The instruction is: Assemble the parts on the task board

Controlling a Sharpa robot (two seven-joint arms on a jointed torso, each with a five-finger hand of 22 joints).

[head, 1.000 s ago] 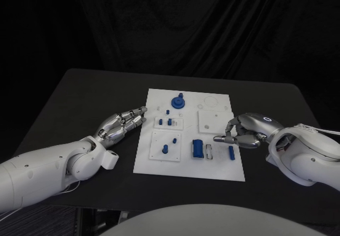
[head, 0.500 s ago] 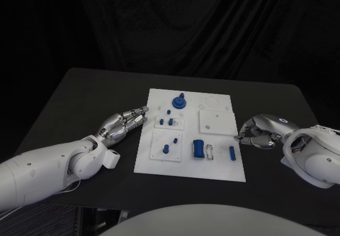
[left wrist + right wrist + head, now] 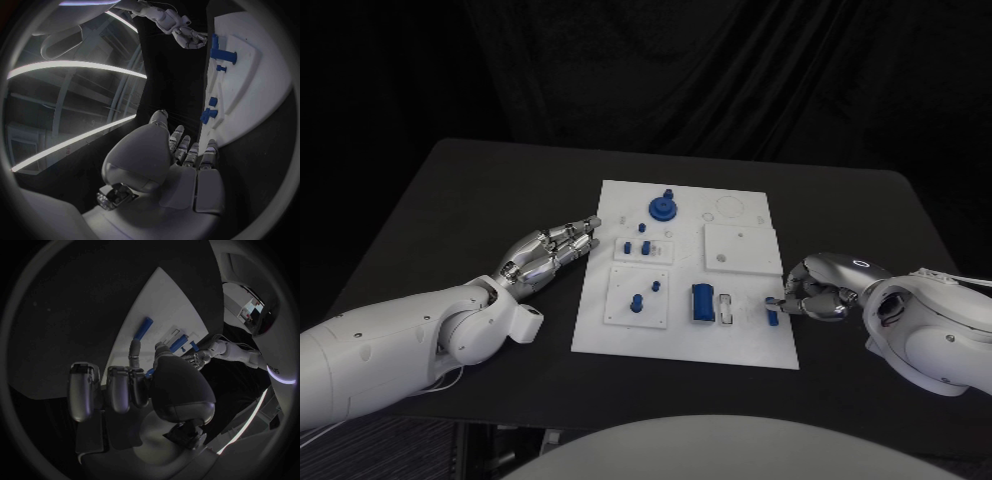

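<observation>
Right hand was at the right edge of the task board, fingers curled toward the blue bar lying near that edge. Something blue showed under the thumb in the right wrist view, but I couldn't tell whether the hand was pinching a part or only touching it. Left hand was held above the counter just beside the board's left edge, fingers straight and close together, holding nothing.

Risks, as I judged them:
- The bar sat close to the board edge; a glancing contact could push it off onto the counter.
- If the grip was only partial, the part could tilt or drop on lift.
- The board looked unclamped; a sideways push from the right hand could slide it, since the left hand wasn't pressing on it.

Counts from the head view:
- 1 task board
- 1 round blue knob piece at the far end
- 1 larger blue block near the middle
- 1 blue bar at right
- several small blue pegs on the left sub-plates; too small to count reliably
- 2 hands
</observation>
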